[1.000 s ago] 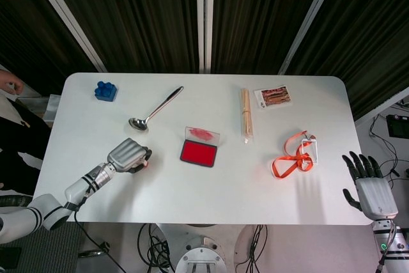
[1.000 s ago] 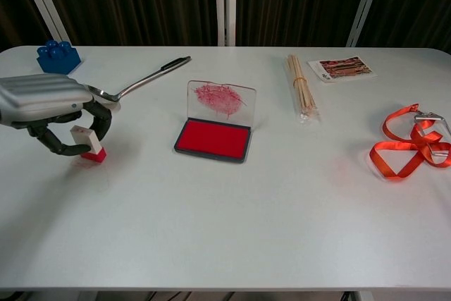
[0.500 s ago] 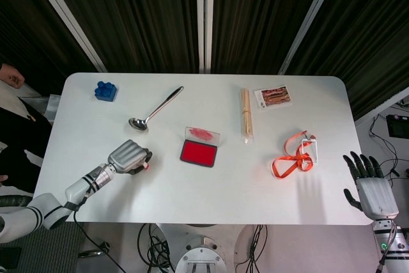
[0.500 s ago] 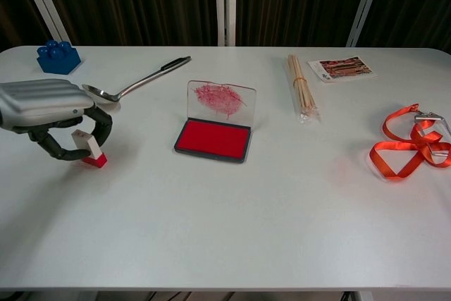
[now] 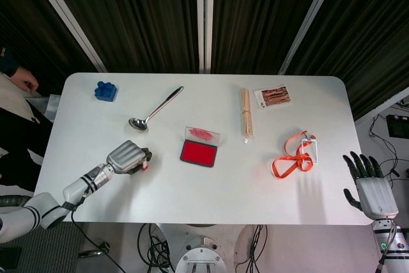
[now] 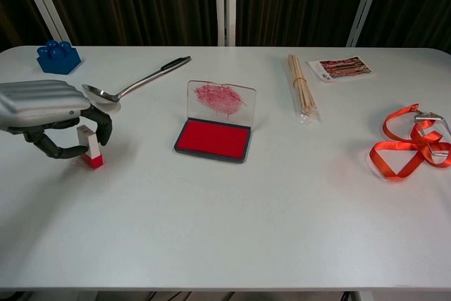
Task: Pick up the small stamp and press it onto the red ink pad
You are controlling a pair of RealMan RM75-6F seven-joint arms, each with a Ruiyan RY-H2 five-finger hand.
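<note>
Small stamp (image 6: 90,147) white-bodied, red-based, upright; left robot hand (image 6: 49,111) pinching it.

One camera sits up high and looks almost straight down on the whole white table (image 5: 255,183). The other sits low at the near edge, closer in, looking across. Both see the same tabletop.

A white table (image 5: 211,190) stands before dark ribbed curtains (image 5: 140,11).
</note>
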